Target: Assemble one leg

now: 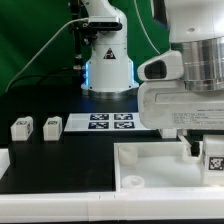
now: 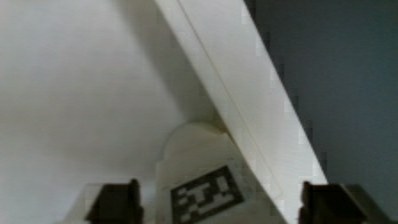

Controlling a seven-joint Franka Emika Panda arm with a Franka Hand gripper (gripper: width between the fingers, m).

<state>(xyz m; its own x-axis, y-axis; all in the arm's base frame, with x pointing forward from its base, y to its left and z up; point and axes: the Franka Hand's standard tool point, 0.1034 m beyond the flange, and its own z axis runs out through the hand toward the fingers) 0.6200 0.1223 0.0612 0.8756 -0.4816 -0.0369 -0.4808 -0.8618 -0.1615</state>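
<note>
My gripper (image 1: 203, 152) hangs at the exterior view's right, over the near right part of the large white tray-like piece (image 1: 150, 165). It is closing on a leg (image 1: 213, 160), a small white block whose black-and-white tag faces the camera. In the wrist view the leg (image 2: 210, 170) stands between the two dark fingers (image 2: 118, 200), its tag near the jaws and its rounded end pointing at the white tray surface (image 2: 89, 90). Whether the leg's end touches the tray is hidden. Two more legs (image 1: 22, 127) (image 1: 52, 125) lie on the black table at the exterior view's left.
The marker board (image 1: 110, 122) lies flat in the middle of the table, in front of the arm's white base (image 1: 107, 65). A round socket (image 1: 131, 182) shows on the tray's near left corner. Green cloth hangs behind.
</note>
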